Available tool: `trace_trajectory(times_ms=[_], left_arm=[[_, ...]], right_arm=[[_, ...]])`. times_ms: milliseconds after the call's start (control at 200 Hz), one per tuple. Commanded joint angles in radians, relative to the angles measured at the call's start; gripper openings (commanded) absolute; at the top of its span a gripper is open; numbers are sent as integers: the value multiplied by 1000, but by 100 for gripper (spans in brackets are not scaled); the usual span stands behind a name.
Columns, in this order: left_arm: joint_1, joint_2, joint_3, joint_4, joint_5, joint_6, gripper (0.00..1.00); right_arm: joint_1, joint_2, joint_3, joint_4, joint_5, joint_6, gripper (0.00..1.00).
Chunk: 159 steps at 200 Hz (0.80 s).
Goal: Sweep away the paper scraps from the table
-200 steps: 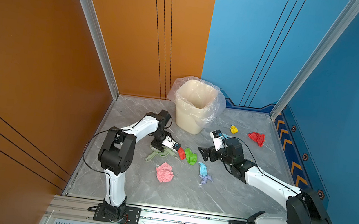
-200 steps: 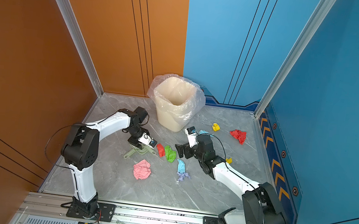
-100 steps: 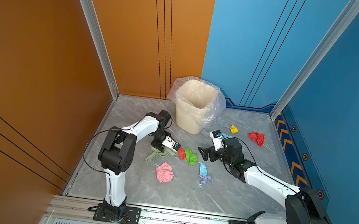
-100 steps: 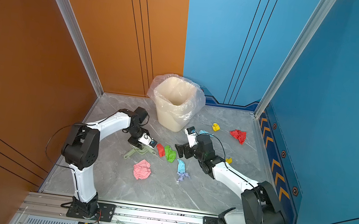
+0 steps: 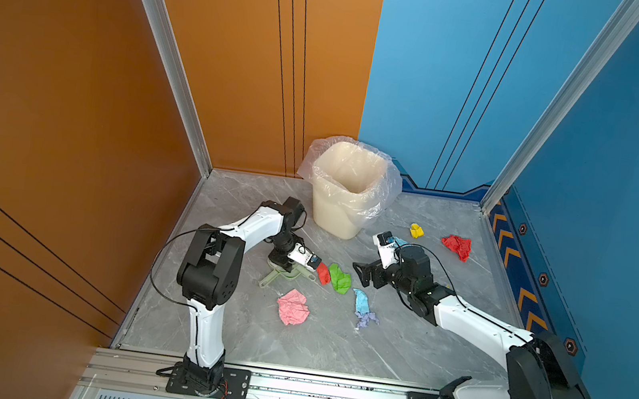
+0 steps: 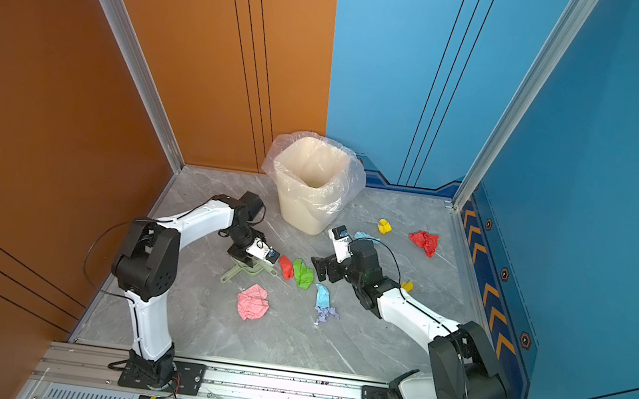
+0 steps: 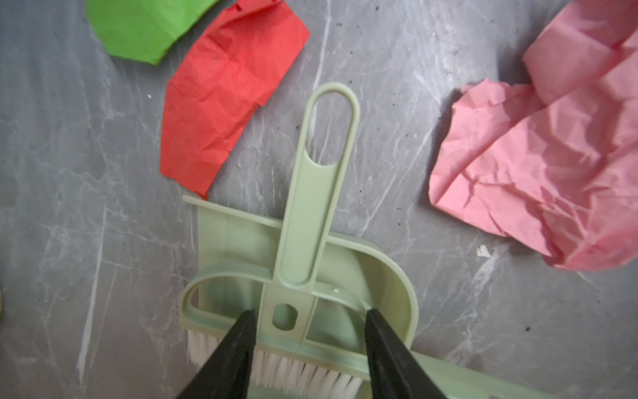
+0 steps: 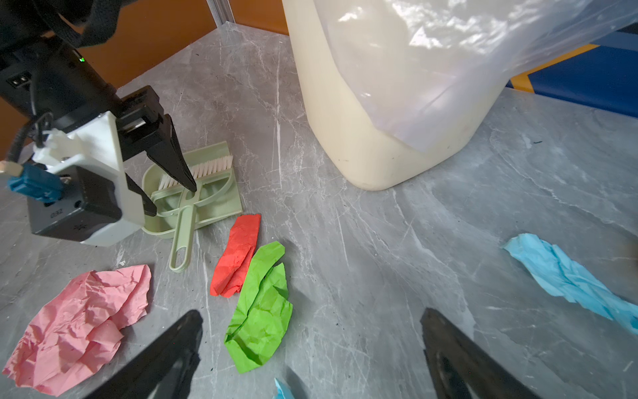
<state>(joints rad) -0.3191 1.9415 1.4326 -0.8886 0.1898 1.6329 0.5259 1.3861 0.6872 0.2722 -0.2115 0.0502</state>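
My left gripper (image 7: pixel 309 314) hangs low over a pale green brush (image 7: pixel 310 207) lying in its dustpan (image 7: pixel 390 276). It is open, with one finger on each side of the base of the brush handle and a gap showing on one side. My right gripper (image 8: pixel 310 316) is wide open and holds nothing, well above the table (image 5: pixel 331 349) beside a green scrap (image 5: pixel 339 278). Other paper scraps lie around: a small red one (image 5: pixel 323 272), pink (image 5: pixel 293 307), light blue (image 5: pixel 360 300), lilac (image 5: pixel 367 319), yellow (image 5: pixel 415 230) and a bigger red one (image 5: pixel 457 246).
A cream bin (image 5: pixel 345 195) with a clear liner stands at the back middle, just behind both grippers. Orange and blue walls with aluminium rails close in the table. Another yellow scrap (image 6: pixel 407 285) and a light blue one (image 6: pixel 365 237) lie by the right arm.
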Motion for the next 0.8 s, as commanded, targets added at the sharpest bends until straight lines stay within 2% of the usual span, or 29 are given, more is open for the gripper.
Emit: trace_trajectory(times_ms=[0, 791], left_arm=[[12, 19, 9, -36, 2, 1, 53], [15, 40, 30, -36, -14, 24, 50]], right_arm=[[7, 16, 20, 16, -2, 11, 100], [8, 30, 27, 17, -6, 14, 100]])
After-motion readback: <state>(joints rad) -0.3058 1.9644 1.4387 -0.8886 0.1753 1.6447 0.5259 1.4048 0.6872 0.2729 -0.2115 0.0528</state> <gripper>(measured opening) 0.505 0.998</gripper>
